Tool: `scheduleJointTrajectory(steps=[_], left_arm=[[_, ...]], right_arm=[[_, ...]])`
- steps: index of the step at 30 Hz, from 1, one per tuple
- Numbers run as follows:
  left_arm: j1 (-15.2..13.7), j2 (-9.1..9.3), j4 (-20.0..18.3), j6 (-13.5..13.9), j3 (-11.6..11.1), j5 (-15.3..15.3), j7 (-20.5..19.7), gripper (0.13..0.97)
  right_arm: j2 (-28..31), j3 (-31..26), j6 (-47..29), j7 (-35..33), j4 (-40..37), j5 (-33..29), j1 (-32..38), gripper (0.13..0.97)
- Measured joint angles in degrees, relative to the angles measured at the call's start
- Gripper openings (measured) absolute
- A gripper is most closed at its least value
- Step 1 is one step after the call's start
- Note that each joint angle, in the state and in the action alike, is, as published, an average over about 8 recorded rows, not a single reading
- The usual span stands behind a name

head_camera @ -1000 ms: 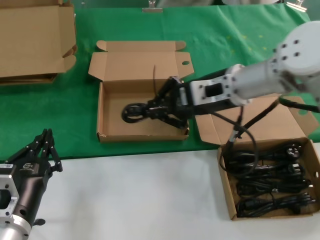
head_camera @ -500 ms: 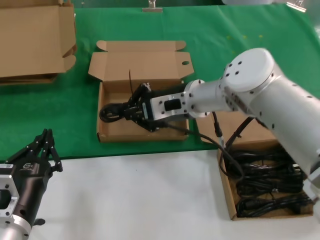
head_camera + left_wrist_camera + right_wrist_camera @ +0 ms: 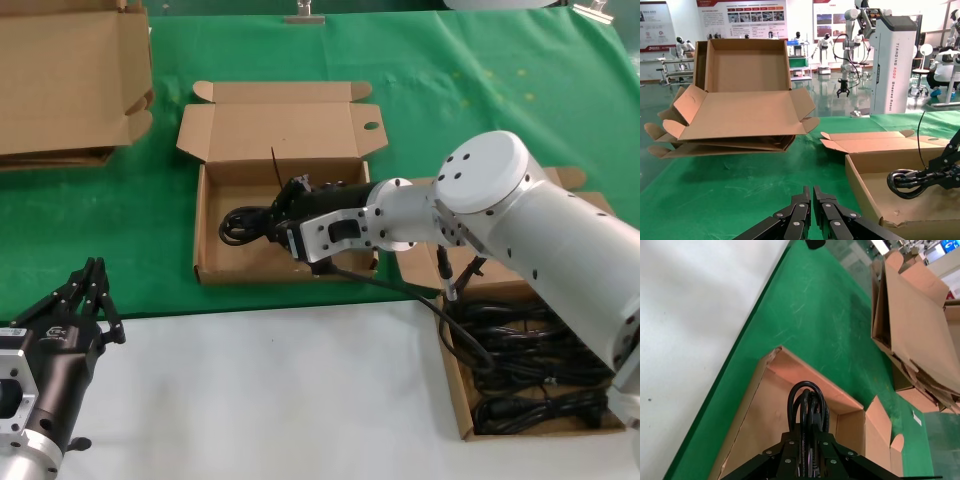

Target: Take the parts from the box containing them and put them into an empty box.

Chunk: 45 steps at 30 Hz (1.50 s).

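My right gripper [image 3: 262, 224] is reaching across the green cloth [image 3: 480, 90] into the empty box [image 3: 215, 262], its fingers clamped on a coiled black cable [image 3: 238, 226]. From the head view the coil sits over the box floor toward the robot's left wall. In the left wrist view the loop [image 3: 905, 183] appears above the cardboard floor, held roughly level; I cannot tell whether it touches the floor. The right wrist view shows the coil [image 3: 808, 402] standing out between the closed fingers, with the box corner [image 3: 774, 353] beyond it.

The box containing them [image 3: 452, 372] sits at the robot's right on the white table [image 3: 260, 400], lid open, with several bundled black cables [image 3: 540, 365] lying in rows inside.

My left gripper [image 3: 88, 300] is parked low at the near left over the white surface, fingers pressed together and holding nothing; its fingertips [image 3: 812, 195] meet in the left wrist view.

A stack of folded cardboard [image 3: 65, 85] lies at the far left on the cloth.
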Motion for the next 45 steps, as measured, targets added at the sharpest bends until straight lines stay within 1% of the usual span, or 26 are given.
scheduleJointTrajectory(steps=[13,20,22,24,27,30,31,35,38,39,40,45], left_arm=[[0.0,0.0,0.0,0.0,0.0,0.0,0.0,0.172],[0.0,0.0,0.0,0.0,0.0,0.0,0.0,0.172],[0.0,0.0,0.0,0.0,0.0,0.0,0.0,0.172],[0.0,0.0,0.0,0.0,0.0,0.0,0.0,0.172],[0.0,0.0,0.0,0.0,0.0,0.0,0.0,0.172],[0.0,0.0,0.0,0.0,0.0,0.0,0.0,0.172],[0.0,0.0,0.0,0.0,0.0,0.0,0.0,0.172],[0.0,0.0,0.0,0.0,0.0,0.0,0.0,0.172],[0.0,0.0,0.0,0.0,0.0,0.0,0.0,0.172],[0.0,0.0,0.0,0.0,0.0,0.0,0.0,0.172],[0.0,0.0,0.0,0.0,0.0,0.0,0.0,0.172],[0.0,0.0,0.0,0.0,0.0,0.0,0.0,0.172]], right_arm=[[-0.02,-1.05,0.86,-3.46,-1.26,2.39,-0.78,0.195],[-0.02,-0.79,0.72,-5.0,-1.82,4.49,-0.61,0.256],[-0.01,-0.04,0.39,-5.23,-2.25,4.84,-0.35,0.265],[0.19,1.38,-0.08,-5.08,-2.48,4.51,-0.08,0.298],[1.43,4.44,-0.59,-3.45,-1.13,2.31,-0.06,0.349],[4.0,7.44,-0.44,0.3,2.9,-1.48,-0.62,0.399],[5.04,8.2,-0.25,1.87,4.69,-2.83,-0.91,0.399],[9.74,10.95,0.46,8.76,12.45,-8.38,-2.29,0.499],[12.94,13.4,0.36,12.4,16.77,-11.68,-3.18,0.573],[13.91,14.36,0.21,13.24,17.86,-12.63,-3.43,0.598],[14.77,15.37,-0.01,13.86,18.71,-13.46,-3.63,0.598],[18.01,20.01,-1.23,15.77,21.54,-16.8,-4.37,0.715]])
